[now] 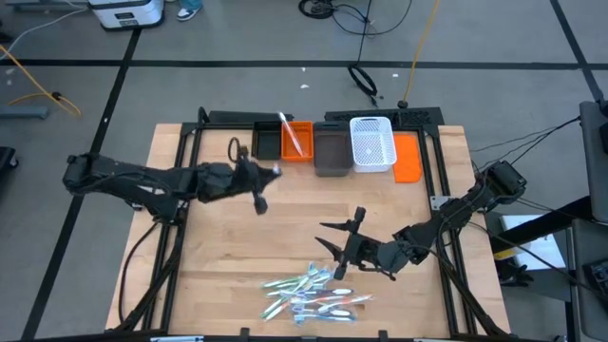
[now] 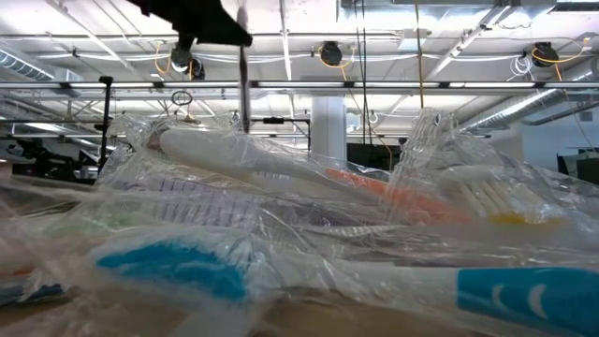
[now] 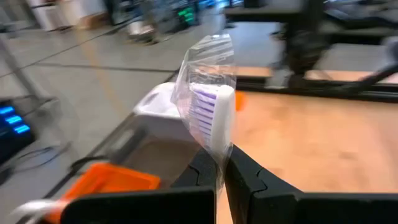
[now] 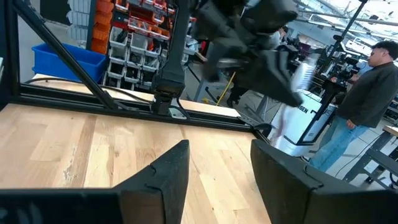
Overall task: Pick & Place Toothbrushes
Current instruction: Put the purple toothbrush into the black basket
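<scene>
My left gripper (image 1: pixel 264 179) hangs above the table's left middle, near the bins, shut on a wrapped toothbrush (image 3: pixel 211 112) with a white head and purple bristles. A pile of several wrapped toothbrushes (image 1: pixel 313 294) in white, light blue and green lies on the table near its front edge and fills the low view (image 2: pixel 281 234). One more toothbrush (image 1: pixel 291 133) leans in the orange bin (image 1: pixel 302 150). My right gripper (image 1: pixel 344 245) hovers open just behind the pile; nothing is between its fingers (image 4: pixel 217 177). My left gripper pinches the toothbrush between its two fingers (image 3: pixel 245 177), just below the head (image 3: pixel 221 152), through the clear wrapper. The head and the wrapper's loose end stick out past the fingertips. The toothbrush is lifted clear of the table; its handle hangs down below the fingers.
At the table's far edge stand an orange bin, a dark bin (image 1: pixel 331 152), a white basket (image 1: pixel 372 142) and another orange bin (image 1: pixel 408 160). A black frame (image 1: pixel 285 119) borders the table. A person (image 4: pixel 364 93) stands in the room beyond.
</scene>
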Controlling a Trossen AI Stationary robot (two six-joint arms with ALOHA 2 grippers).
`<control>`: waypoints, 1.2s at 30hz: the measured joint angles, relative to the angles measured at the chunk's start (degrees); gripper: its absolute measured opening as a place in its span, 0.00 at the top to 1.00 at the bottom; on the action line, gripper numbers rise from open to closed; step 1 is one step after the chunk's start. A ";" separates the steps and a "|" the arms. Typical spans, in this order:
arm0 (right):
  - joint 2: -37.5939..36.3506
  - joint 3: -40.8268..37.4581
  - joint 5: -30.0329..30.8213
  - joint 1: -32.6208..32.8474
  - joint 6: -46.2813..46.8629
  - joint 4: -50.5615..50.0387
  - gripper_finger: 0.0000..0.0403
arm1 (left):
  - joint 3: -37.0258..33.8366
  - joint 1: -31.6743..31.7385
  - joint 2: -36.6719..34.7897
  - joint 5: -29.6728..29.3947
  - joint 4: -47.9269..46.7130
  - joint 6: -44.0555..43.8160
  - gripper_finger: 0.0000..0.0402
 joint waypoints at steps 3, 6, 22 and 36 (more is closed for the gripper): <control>0.00 0.00 -0.01 0.00 0.14 0.00 0.60 | -0.01 3.76 -0.63 -1.12 -3.65 -0.01 1.00; 0.00 0.00 -0.02 0.00 0.16 -0.02 0.59 | -0.01 7.68 -0.65 -1.34 -5.05 0.58 1.00; 0.00 0.00 -0.07 0.00 0.16 0.00 0.60 | 0.01 24.22 3.98 4.11 -5.55 0.93 1.00; 0.00 0.00 -0.09 -0.15 0.16 0.00 0.60 | 0.30 37.02 10.49 15.36 -2.40 -2.98 1.00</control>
